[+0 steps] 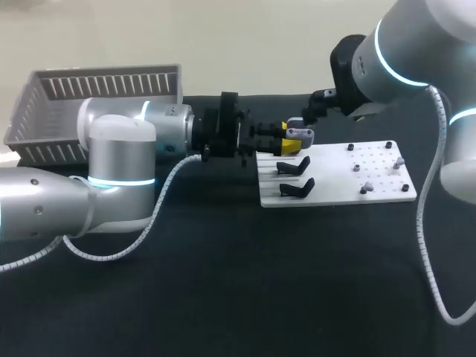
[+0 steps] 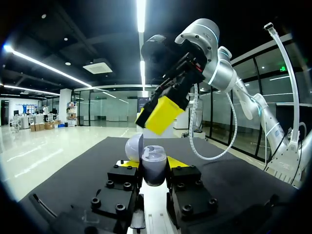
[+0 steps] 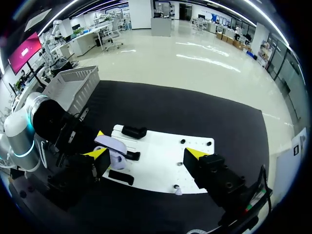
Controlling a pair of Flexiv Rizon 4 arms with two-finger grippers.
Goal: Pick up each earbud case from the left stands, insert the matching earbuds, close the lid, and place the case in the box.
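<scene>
The black table (image 1: 223, 282) carries a white board (image 1: 387, 195) toward its far edge and a grey basket (image 1: 97, 89) at its far left corner. Over the board's left edge, the left gripper (image 1: 279, 137) clamps the earbud case (image 2: 154, 166), whose lid is up. The right gripper (image 3: 146, 155) hangs close above it, spread wide and empty.

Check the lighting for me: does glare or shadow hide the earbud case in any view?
Head view: even light; the earbud case stands out against the dark table. Left wrist view: ceiling strips glare above the right pincer, but the case shows only small highlights. Right wrist view: the pale case partly blends into the bright white board.
</scene>
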